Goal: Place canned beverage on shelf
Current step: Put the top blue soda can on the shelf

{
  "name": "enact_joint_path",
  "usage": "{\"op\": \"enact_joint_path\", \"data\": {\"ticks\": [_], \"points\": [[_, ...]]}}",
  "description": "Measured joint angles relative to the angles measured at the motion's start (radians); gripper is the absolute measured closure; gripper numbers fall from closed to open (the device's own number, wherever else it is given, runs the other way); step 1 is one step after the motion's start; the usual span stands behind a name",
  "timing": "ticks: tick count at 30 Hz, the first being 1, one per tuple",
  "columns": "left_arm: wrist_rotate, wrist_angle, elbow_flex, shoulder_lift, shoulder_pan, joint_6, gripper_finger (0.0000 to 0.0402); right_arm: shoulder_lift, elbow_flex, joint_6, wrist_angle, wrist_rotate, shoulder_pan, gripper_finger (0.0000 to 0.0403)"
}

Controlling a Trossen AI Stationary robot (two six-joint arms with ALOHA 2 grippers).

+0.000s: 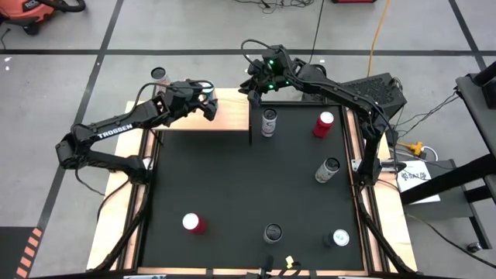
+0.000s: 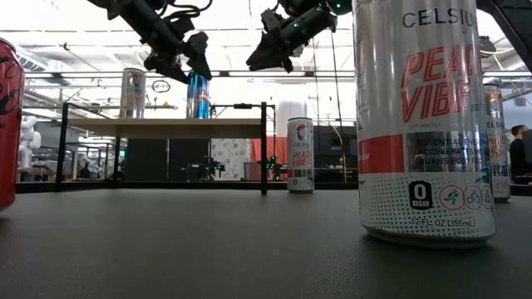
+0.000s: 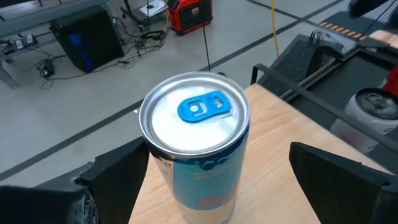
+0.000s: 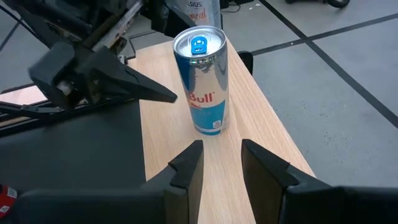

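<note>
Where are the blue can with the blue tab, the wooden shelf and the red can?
Blue-and-silver can with blue tab (image 4: 202,87), right wrist view, its side.
Pale wooden shelf (image 4: 249,134), right wrist view, bare board.
Red can (image 1: 323,124), high view, its top.

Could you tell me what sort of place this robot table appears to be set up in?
Probably a robotics lab or workshop: bare concrete floor with dark lines, a yellow cable trailing across it, a red shop vacuum, and a computer tower beside loose cables.
</note>
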Motion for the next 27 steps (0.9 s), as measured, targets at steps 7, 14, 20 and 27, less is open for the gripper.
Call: {"op": "enact_joint_path", "data": {"ticks": [7,14,20,27], "points": [[-0.038,-0.002,0.0,0.024,0.011,0.026,0.0013,0.0,0.0,0.011,0.0,0.0,0.0,0.0312],[-0.038,-0.002,0.0,0.023,0.01,0.045,0.0063,0.0,0.0,0.01,0.0,0.0,0.0,0.0312],[-0.03,-0.002,0.0,0.023,0.01,0.045,0.0106,0.0,0.0,0.009,0.0,0.0,0.0,0.0312],[-0.03,-0.003,0.0,0.023,0.01,0.054,0.0139,0.0,0.0,0.008,0.0,0.0,0.0,0.0312]]}}
